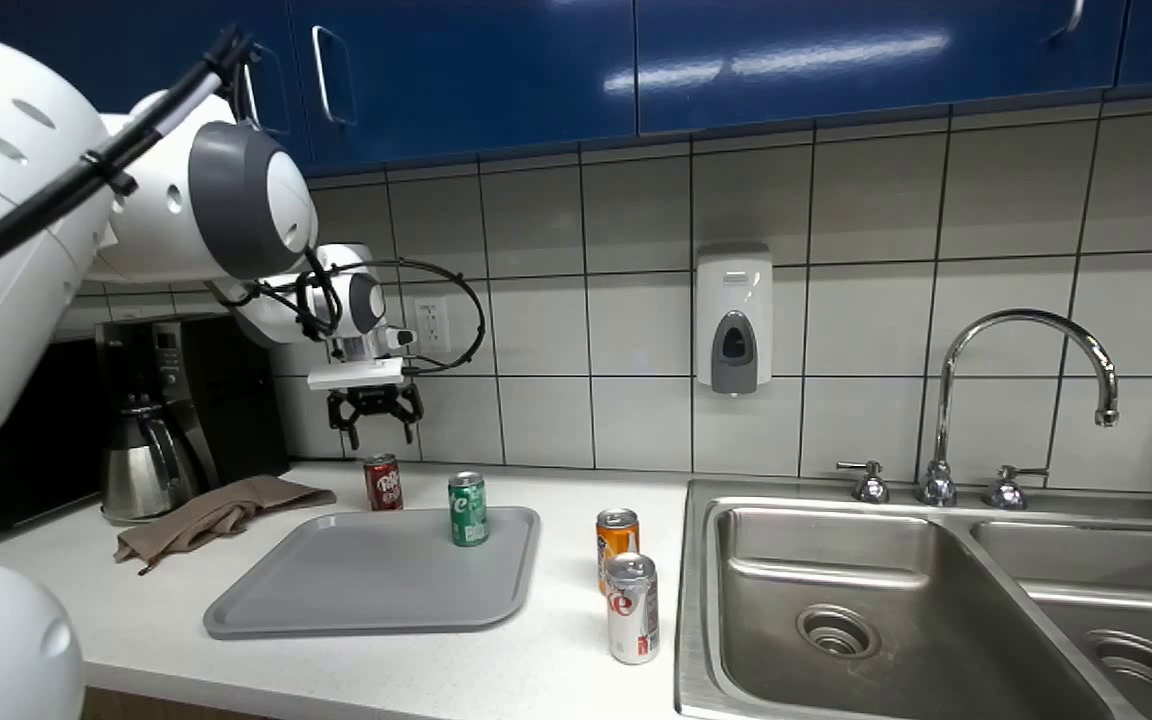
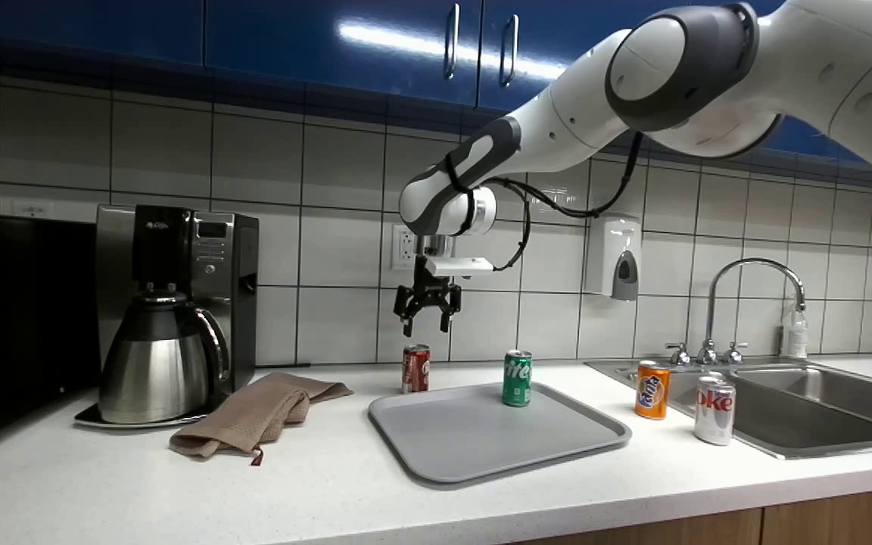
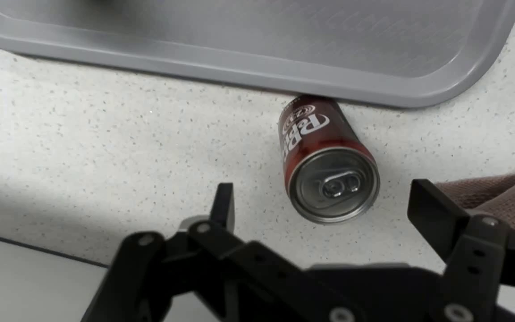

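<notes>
Closest in the wrist view, the black gripper [image 3: 322, 194] spans the frame's bottom, fingers [image 3: 434, 219] spread wide. A red can [image 3: 329, 156] stands upright on the counter [image 3: 150, 134] right of center, just beside the gray tray [image 3: 239, 67]. Brown cloth [image 3: 512, 199] shows at the right edge. In both exterior views, a green can [image 2: 517, 382] stands on the tray, right of the gripper.

In an exterior view you have four cans [image 2: 415, 369], one tray [image 2: 489, 435]; at left one cloth [image 2: 254, 416], one coffee maker [image 2: 213, 276]; at right two sink basins [image 2: 792, 416].
</notes>
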`<state>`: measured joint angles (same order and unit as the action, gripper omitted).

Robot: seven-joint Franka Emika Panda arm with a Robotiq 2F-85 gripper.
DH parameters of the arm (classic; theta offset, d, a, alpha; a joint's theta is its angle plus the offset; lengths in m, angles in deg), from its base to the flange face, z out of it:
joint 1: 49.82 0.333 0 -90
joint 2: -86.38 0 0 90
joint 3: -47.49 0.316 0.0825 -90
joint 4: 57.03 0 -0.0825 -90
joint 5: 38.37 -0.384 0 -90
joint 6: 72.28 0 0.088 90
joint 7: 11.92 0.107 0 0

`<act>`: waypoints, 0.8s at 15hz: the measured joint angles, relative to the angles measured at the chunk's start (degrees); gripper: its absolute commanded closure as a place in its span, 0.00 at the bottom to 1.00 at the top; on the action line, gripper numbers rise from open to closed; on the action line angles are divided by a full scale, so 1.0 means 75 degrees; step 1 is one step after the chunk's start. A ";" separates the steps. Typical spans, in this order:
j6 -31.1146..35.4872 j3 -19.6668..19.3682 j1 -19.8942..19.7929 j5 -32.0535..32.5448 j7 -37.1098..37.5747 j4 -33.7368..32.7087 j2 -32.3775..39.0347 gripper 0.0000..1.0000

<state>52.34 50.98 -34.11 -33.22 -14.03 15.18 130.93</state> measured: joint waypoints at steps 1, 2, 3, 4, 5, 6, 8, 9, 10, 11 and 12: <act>0.0140 -0.0032 -0.0007 0.0000 0.0001 0.0330 -0.0185 0.00; 0.0274 -0.0055 -0.0020 0.0001 0.0001 0.0659 -0.0373 0.00; 0.0425 -0.0077 -0.0040 0.0003 0.0002 0.1004 -0.0575 0.00; 0.0557 -0.0095 -0.0064 0.0011 0.0003 0.1337 -0.0774 0.00; 0.0695 -0.0121 -0.0087 0.0034 0.0003 0.1674 -0.0978 0.00; 0.0832 -0.0156 -0.0107 0.0081 0.0006 0.2001 -0.1178 0.00; 0.1080 -0.0211 -0.0165 0.0190 0.0045 0.2630 -0.1577 0.00; 0.1155 -0.0244 -0.0197 0.0228 0.0073 0.2901 -0.1760 0.00; 0.1203 -0.0270 -0.0235 0.0249 0.0097 0.3127 -0.1921 0.00; 0.1232 -0.0288 -0.0287 0.0265 0.0118 0.3326 -0.2065 0.00; 0.1249 -0.0309 -0.0338 0.0269 0.0132 0.3481 -0.2181 0.00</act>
<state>61.71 48.67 -36.65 -31.20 -13.04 41.29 114.57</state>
